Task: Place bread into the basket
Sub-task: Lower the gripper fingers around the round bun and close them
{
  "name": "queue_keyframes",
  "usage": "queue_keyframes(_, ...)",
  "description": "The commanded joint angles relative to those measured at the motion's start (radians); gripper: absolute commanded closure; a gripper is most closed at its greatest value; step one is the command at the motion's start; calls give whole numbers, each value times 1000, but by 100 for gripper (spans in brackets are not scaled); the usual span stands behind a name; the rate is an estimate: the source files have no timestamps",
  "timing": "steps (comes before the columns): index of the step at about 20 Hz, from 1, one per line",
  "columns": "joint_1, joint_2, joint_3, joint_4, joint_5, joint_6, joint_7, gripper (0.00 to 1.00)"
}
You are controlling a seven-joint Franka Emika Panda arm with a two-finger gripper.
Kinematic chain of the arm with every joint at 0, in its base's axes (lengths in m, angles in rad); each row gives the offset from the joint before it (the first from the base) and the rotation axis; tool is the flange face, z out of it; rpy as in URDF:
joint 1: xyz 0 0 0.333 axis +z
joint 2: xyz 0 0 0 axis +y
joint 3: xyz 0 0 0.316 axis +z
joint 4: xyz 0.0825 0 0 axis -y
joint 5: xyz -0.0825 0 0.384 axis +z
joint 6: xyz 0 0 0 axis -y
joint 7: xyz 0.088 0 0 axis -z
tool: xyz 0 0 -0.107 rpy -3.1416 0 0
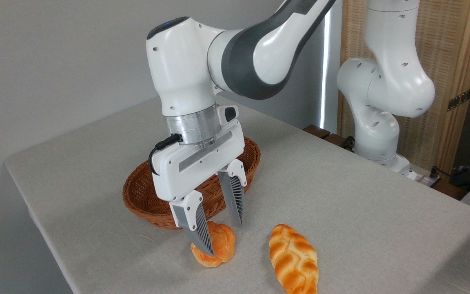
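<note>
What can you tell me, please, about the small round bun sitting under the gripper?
The small round bun is golden-orange with paler creases, knotted in shape and glossy, like a plastic model. It rests on the grey tablecloth just in front of the wicker basket, left of the braided loaf and apart from it. The gripper straddles it, one finger in front hiding part of it, the other behind; whether they press on it cannot be told.

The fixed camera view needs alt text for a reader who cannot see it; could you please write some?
A white robot arm's hand straddles a small round bun on a grey table, fingers open either side. A wicker basket sits just behind; a longer braided loaf lies to the right.
</note>
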Motion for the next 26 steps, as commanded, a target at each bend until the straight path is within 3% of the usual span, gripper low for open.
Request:
queue_keyframes(1,-3,-14,-8,-29,19,-18,38,0)
queue_keyframes(24,-3,25,-24,-29,16,69,35,0)
queue_keyframes(25,-3,25,-24,-29,17,69,35,2)
queue_keyframes(26,-3,25,-24,-29,17,67,35,13)
